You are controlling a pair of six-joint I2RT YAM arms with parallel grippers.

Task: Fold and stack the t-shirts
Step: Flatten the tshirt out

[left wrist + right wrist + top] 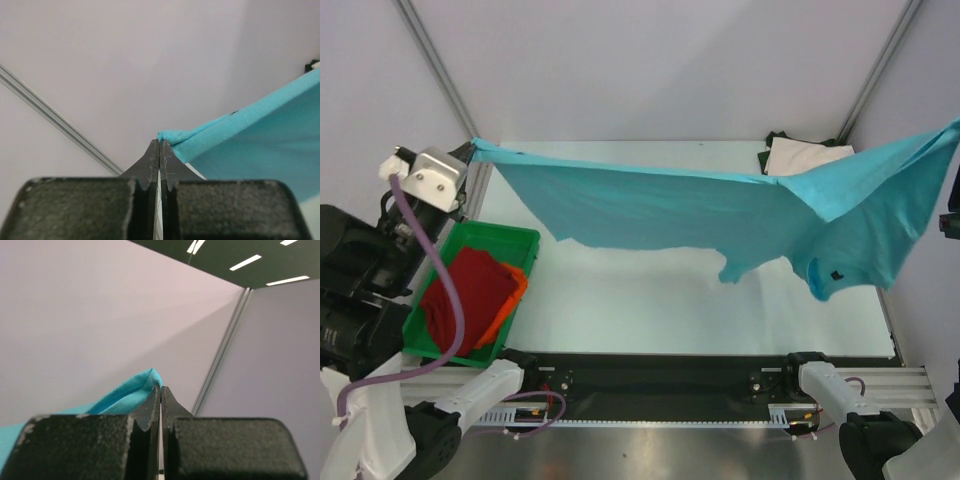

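— Fingertips [152, 156] are sitting closest to us in both wrist views. Are we gripping anything?

— We are clamping the turquoise shirt [720, 215] at both ends. The left gripper [159, 145] is pinching a bunched corner of it. The right gripper [161, 390] is pinching a hemmed edge. On each side the jaws are pressing together on cloth.

— Where is it hanging?

— We are holding it stretched in the air above the table [620, 310], from the far left to the right edge. Its collar and a sleeve are drooping on the right, and none of it is lying flat.

— How far are we getting?

— Not far, we are judging. This shirt is showing no fold yet. In the bin [527, 238] at near left, a red shirt [470, 290] is lying crumpled on an orange shirt [513, 297], and both are waiting their turn. At the far right corner a cream shirt [807, 156] is lying folded on some dark cloth [775, 139]. We are reading that as the start of the stack.

— And the room, the surface?

— Plain light walls [650, 60] are closing us in on three sides. We are working over a pale, smooth tabletop, and metal posts [432, 62] are running up the corners.
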